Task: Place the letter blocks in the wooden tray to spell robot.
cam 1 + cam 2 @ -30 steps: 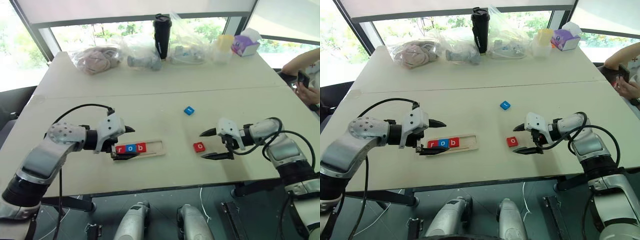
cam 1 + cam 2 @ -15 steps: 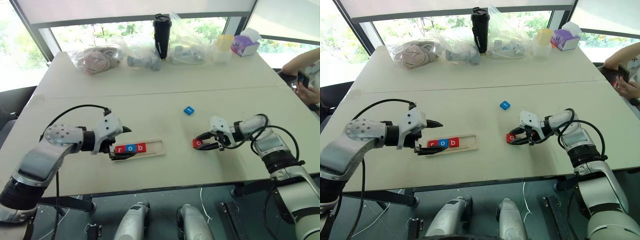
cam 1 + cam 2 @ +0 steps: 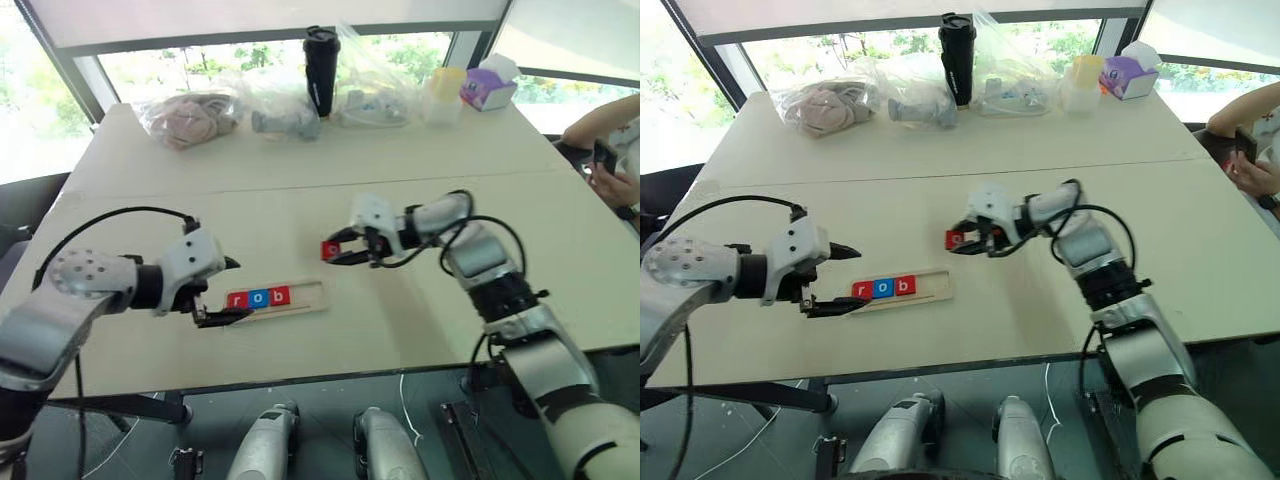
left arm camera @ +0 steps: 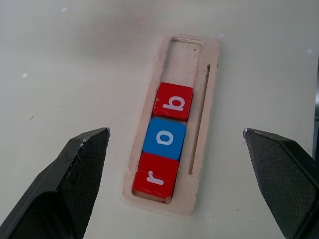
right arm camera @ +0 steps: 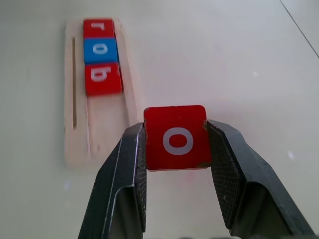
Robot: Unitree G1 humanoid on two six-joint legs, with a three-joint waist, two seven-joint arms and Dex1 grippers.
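From the left eye view, the long shallow light-wood tray [image 3: 277, 298] lies on the pale bench [image 3: 420, 320] holding three flat square tiles that read r, o, b. At its nine o'clock the left gripper [image 3: 222, 291] hangs with its jaws spread and empty. At the tray's one o'clock, above the bench, the right gripper [image 3: 334, 250] pinches a red square tile [image 3: 331, 249]. The blue t tile cannot be found here; the right arm may cover it.

The right eye view gives the same layout, the letter on the held tile too small to read.

In the left wrist view, the red r tile [image 4: 155, 177], blue o tile [image 4: 164, 138] and red b tile [image 4: 173, 102] fill the near end of the tray; the two far slots are bare.

In the right wrist view, the held tile shows a white o, clamped by two opposite side edges. It looks light, stiff and smooth, so an edge grip suits it, though it could twist or slip if nudged against the tray's rim.
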